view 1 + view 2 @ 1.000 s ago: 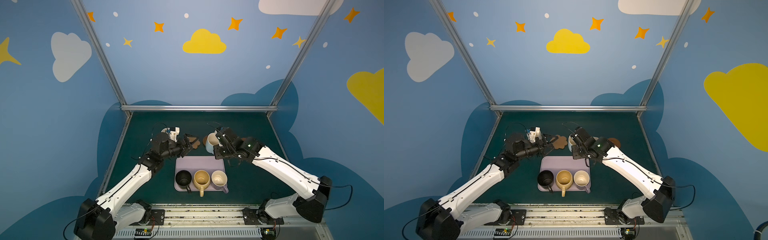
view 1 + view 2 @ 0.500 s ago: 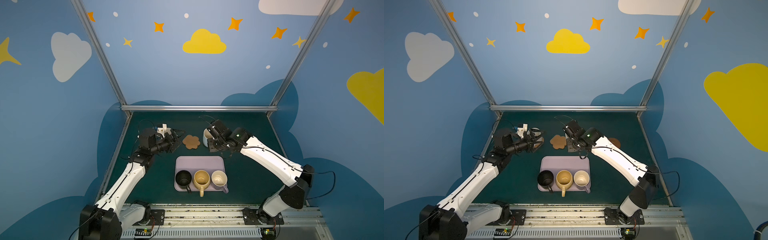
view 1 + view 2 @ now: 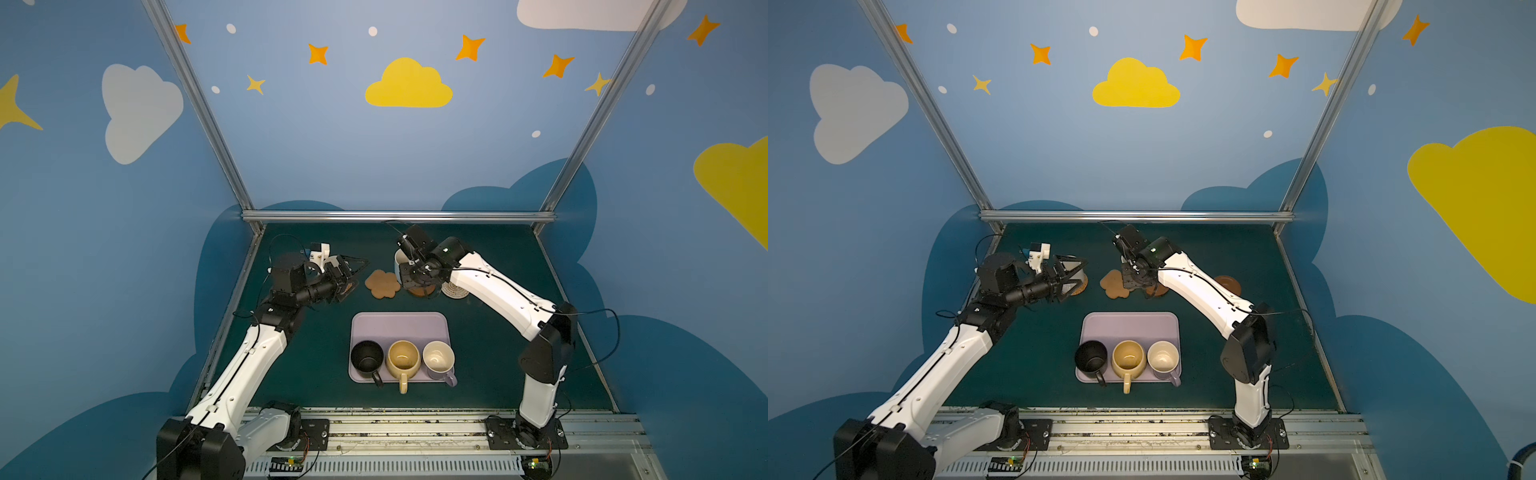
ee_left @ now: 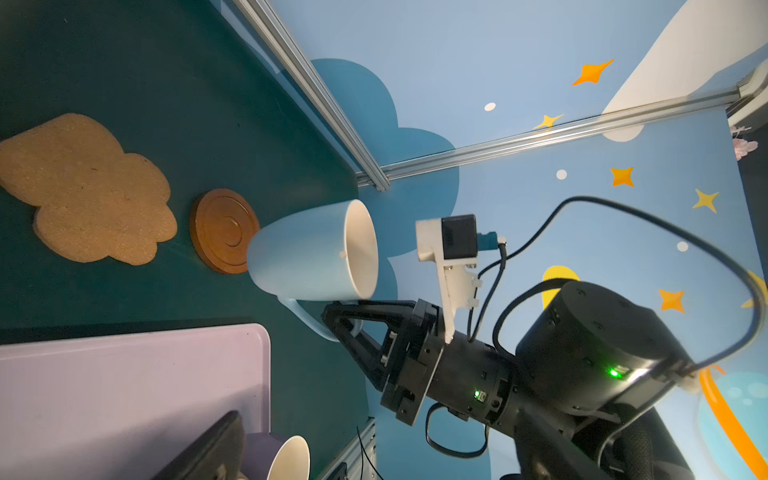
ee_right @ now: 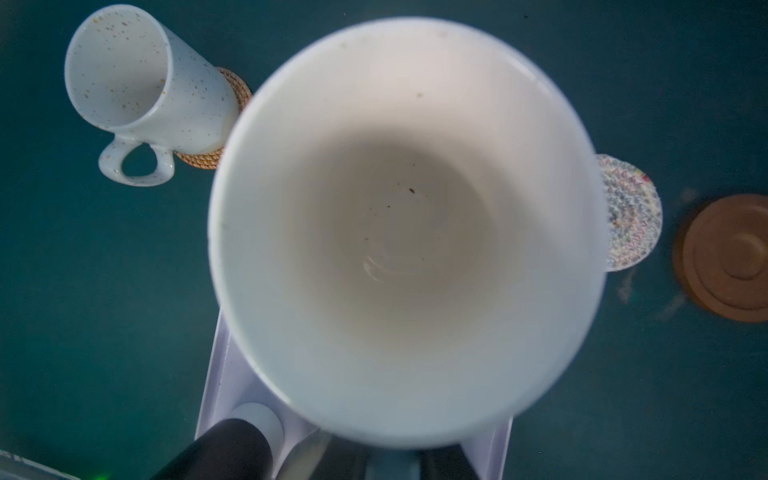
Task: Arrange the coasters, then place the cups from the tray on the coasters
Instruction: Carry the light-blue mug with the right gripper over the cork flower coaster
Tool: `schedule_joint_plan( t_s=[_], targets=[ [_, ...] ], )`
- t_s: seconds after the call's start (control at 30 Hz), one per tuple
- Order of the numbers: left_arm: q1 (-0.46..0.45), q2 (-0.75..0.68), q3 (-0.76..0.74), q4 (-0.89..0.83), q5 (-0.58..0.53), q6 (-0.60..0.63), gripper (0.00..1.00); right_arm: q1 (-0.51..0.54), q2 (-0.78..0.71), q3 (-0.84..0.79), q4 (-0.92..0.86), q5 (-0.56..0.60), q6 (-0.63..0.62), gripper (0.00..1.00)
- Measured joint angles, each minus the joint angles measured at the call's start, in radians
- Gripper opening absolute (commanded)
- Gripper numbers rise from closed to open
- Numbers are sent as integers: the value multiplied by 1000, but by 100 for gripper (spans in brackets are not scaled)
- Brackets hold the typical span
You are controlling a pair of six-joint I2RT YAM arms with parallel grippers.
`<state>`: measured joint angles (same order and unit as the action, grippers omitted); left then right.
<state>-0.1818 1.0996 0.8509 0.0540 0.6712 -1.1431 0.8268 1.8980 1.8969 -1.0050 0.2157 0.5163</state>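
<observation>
Moved: left tool (image 3: 355, 277) has pulled back leftward from the flower coaster (image 3: 382, 283) since a second ago. Right tool (image 4: 332, 319) has carried the light blue mug (image 4: 305, 249) back and leftward, away from the tray (image 3: 399, 328), to the middle wooden disc (image 4: 224, 230).
Left tool: jaws wide open, holding nothing. It hangs over the left end of the coaster row and hides most of the cream speckled mug (image 5: 145, 83) in both top views.
Right tool: closed on the light blue mug's handle. Mug is roughly upright, mouth up, and its pale inside fills the right wrist view.
Light blue mug: base is at the middle wooden disc's edge in the left wrist view. Cannot tell if it touches the disc or is just above it.
Cream speckled mug: stands on the tan woven coaster (image 5: 199, 160), apart from both tools, handle clear.
Coaster row: runs left to right across the back of the worktop (image 3: 316, 365). Order is tan woven coaster, flower coaster, middle wooden disc, pale woven coaster (image 3: 453, 289), right wooden disc (image 3: 1227, 284).
Tray: flat on the worktop, in front of the row, near the middle.
On tray: black mug (image 3: 366, 359), mustard yellow mug (image 3: 403, 357) and lilac mug (image 3: 438, 359). They stand side by side along the front rim, upright, handles toward the front.
</observation>
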Motion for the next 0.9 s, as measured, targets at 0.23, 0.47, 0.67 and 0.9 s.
schedule_joint_plan(
  t_s=[0.23, 0.47, 0.67, 0.9],
  targets=[
    [13, 45, 2, 25, 1, -19, 100, -10, 70, 90, -24, -31, 4, 0],
    [13, 50, 2, 24, -34, -14, 100, -15, 166, 201, -63, -45, 16, 0],
    [12, 68, -6, 30, -48, -16, 100, -15, 256, 292, -92, -58, 27, 0],
    [12, 86, -23, 48, -72, -34, 100, -13, 309, 369, -126, -60, 55, 0]
  ],
)
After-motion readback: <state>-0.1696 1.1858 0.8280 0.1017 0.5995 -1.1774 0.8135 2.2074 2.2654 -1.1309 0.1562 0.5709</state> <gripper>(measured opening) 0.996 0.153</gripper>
